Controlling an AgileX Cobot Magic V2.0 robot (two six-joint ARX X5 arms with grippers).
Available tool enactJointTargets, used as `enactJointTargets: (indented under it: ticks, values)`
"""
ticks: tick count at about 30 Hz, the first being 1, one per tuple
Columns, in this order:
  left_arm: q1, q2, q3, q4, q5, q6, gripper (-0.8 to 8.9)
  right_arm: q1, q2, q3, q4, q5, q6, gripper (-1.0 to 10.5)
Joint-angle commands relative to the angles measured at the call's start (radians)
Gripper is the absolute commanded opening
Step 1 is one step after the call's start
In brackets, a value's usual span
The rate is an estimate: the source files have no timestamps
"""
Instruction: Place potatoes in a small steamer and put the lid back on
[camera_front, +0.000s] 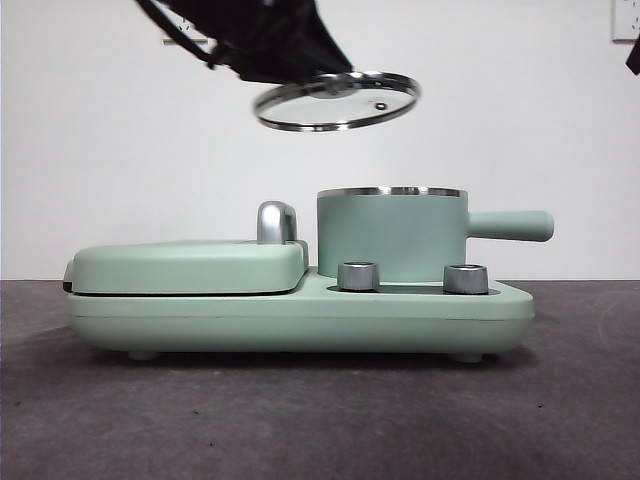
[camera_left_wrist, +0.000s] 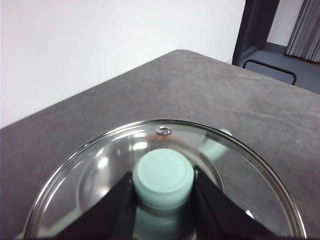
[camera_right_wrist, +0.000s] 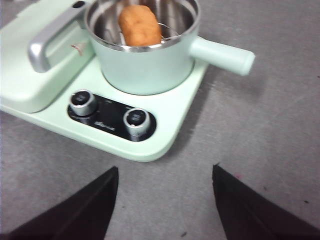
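**Lid held above pot, potato inside**

Left gripper (camera_left_wrist: 163, 200): jaws closed on the green knob (camera_left_wrist: 163, 179) of the glass lid (camera_front: 336, 101), one jaw on each side of it. Lid hangs in the air, slightly tilted, above the pot (camera_front: 392, 235) and a little toward the grill-cover side; not touching the rim.

Potato (camera_right_wrist: 139, 24): orange-brown, lying inside the pot on its steel insert, seen in the right wrist view. Pot sits on the green cooker base (camera_front: 300, 318), handle (camera_front: 510, 225) pointing away from the flat grill cover (camera_front: 190, 266). Two steel dials (camera_right_wrist: 83, 100) on the base panel in front of the pot.

Right gripper (camera_right_wrist: 165, 205): jaws spread wide, holding nothing, above the grey table (camera_right_wrist: 260, 130) just in front of the base.
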Motion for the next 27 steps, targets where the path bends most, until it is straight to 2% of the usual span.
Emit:
enactJointTargets:
  ticks: [1,9,21,27]
  values:
    - [-0.020,0.077,0.103,0.039,0.002,0.034,0.15,0.006,0.003,0.003,0.003,0.005,0.008,2.9]
    - [-0.043,0.238,0.232,0.044,0.001,0.077,0.15,0.006,0.003,0.003,0.005,0.005,0.008,2.9]
    - [-0.046,0.338,0.240,0.117,0.001,0.130,0.15,0.006,0.003,0.003,0.004,0.005,0.008,2.9]
    - [-0.046,0.359,0.240,0.118,0.001,0.130,0.15,0.006,0.003,0.003,0.004,0.005,0.008,2.9]
